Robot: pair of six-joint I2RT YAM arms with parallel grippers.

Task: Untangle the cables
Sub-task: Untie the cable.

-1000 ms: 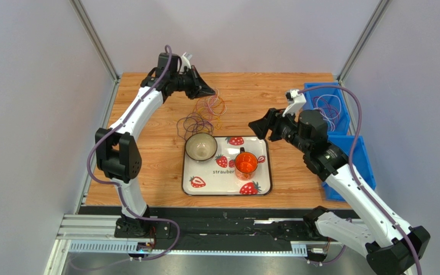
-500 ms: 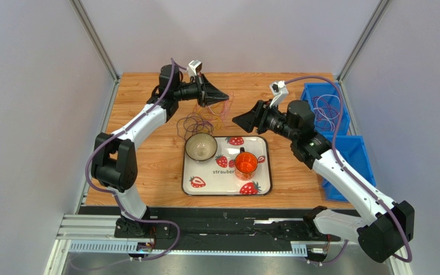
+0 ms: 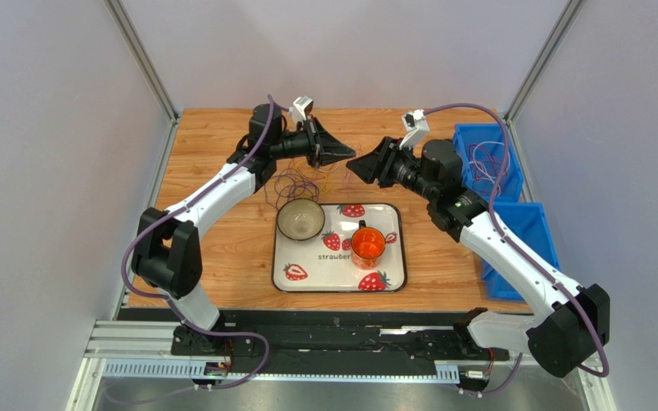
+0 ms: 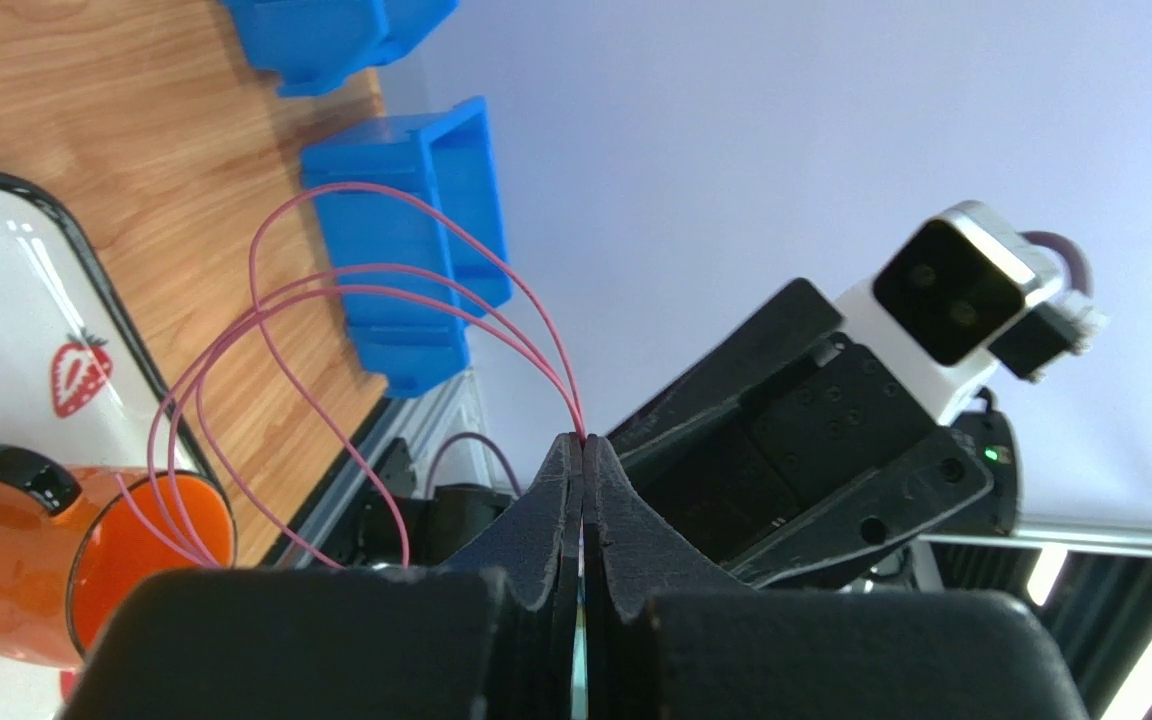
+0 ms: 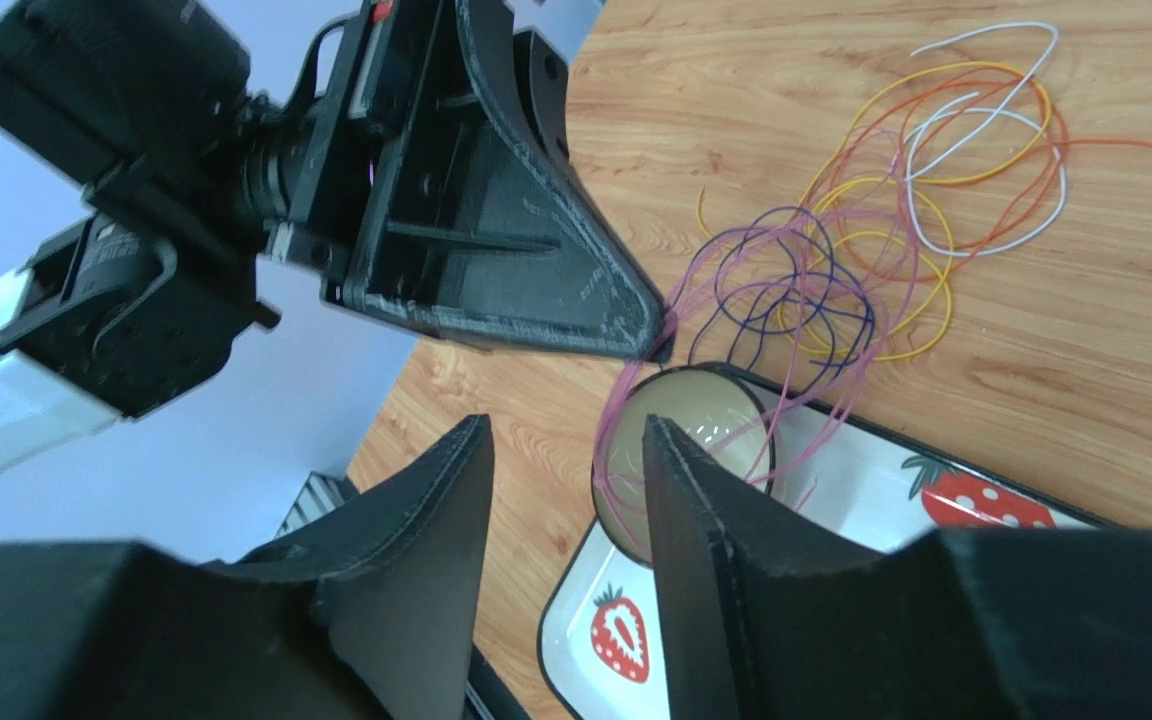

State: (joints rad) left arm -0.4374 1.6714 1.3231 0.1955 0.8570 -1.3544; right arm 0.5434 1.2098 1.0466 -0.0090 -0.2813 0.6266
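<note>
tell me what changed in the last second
The left gripper, still shut on pink cable loops, carried them right, away from the pile. The right gripper swung left from the blue bins to meet it, jaws narrowing but open. The bowl, cup and tray stayed put.

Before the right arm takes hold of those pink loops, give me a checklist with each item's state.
1. Left gripper shut on the pink loops: ok.
2. Right gripper open and facing the left one's tip: ok.
3. A strand inside the right jaws: cannot tell; one shows in the gap, but its depth is unclear.
4. Pink loops free of the purple cables lying on the wood: ok; they hang in the air, apart from them.
5. Hanging strands clear of the bowl: cannot tell; they cross it in the right wrist view.
</note>
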